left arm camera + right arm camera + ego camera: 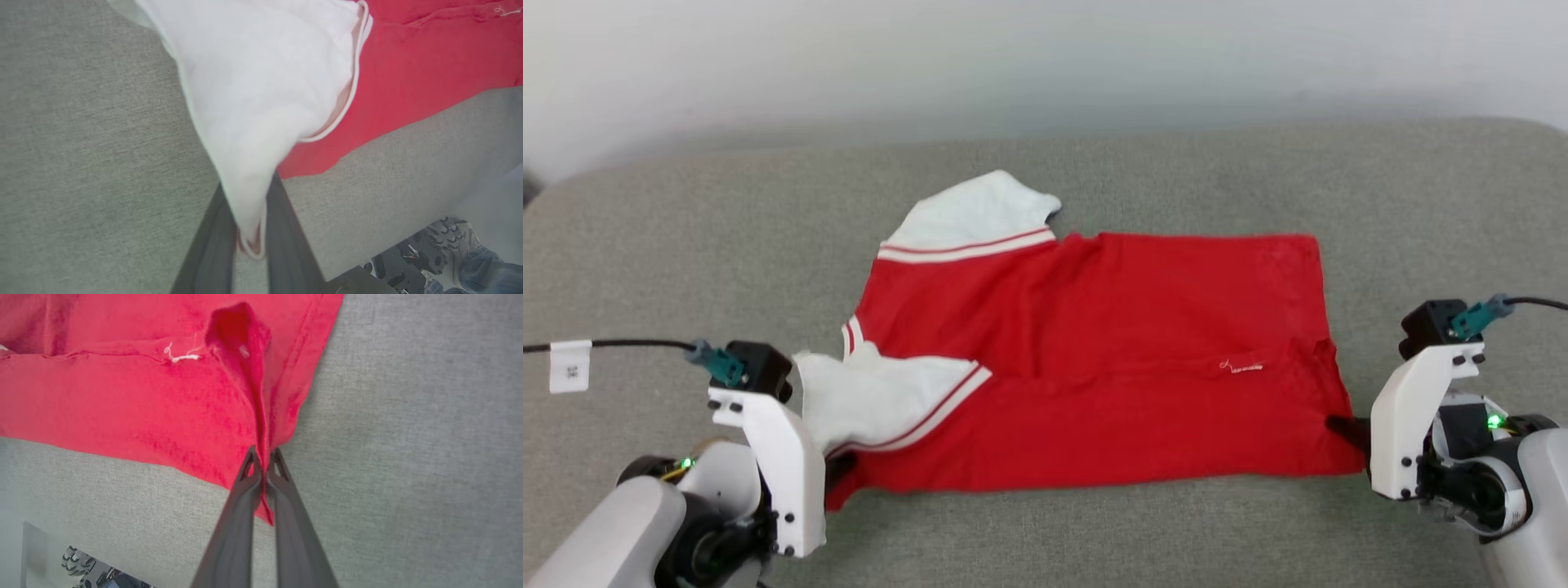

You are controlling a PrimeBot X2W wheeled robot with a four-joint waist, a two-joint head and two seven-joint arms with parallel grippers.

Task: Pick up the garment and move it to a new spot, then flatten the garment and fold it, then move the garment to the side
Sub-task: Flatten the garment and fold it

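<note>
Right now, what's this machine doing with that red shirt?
A two-armed robot is working on a red T-shirt lying mostly flat on a grey cushioned surface. Its left hand is pinched shut on the near white sleeve, and its right hand is pinched shut on the shirt's near hem corner. It looks set to fold or shift it.

Soft, even light is falling on the grey fabric surface (pixel 1094 539), casting only faint shadows under the near edge of the garment (pixel 1111 359) and a dim band along the surface's far edge. In the left wrist view the white sleeve (pixel 261 81) is washing out almost to glare, and the fingers (pixel 286 245) of the left gripper (pixel 248 181) are smearing into blur. The right wrist view is rendering sharper, its lower left corner hazing pale.
</note>
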